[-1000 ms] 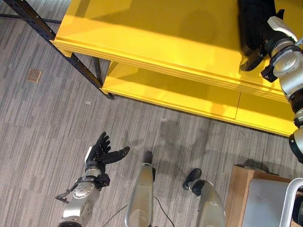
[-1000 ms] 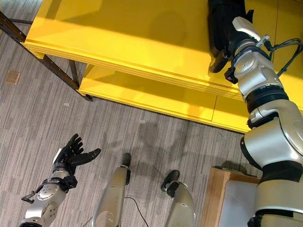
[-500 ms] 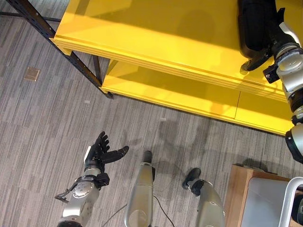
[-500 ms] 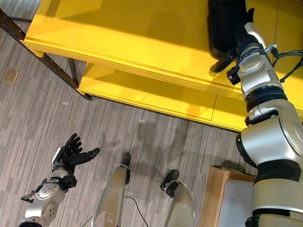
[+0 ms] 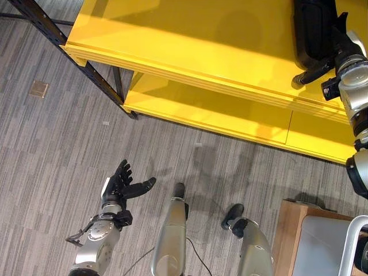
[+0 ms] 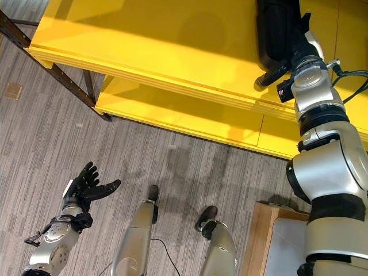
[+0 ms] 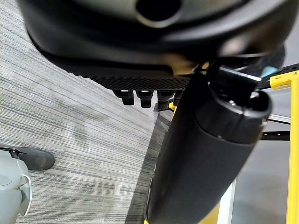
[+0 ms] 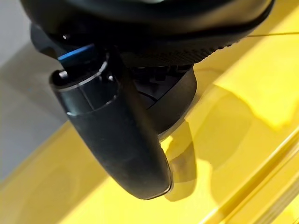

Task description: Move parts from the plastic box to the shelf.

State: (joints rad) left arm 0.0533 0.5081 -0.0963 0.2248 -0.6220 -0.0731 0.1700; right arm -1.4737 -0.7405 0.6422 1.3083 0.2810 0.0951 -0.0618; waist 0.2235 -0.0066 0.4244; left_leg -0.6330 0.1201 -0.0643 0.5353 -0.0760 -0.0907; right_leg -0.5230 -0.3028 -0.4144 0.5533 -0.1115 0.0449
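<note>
You will find no readable text, label, number or sign anywhere here. The bright yellow flat-boarded shelf (image 5: 190,52) carries no lettering that can be made out. The small tan square plate (image 5: 39,89) set in the grey striped carpet floor (image 5: 52,149) shows no legible marks.

grey carpet floor (image 5: 57,144), wooden box (image 5: 290,230)
</note>
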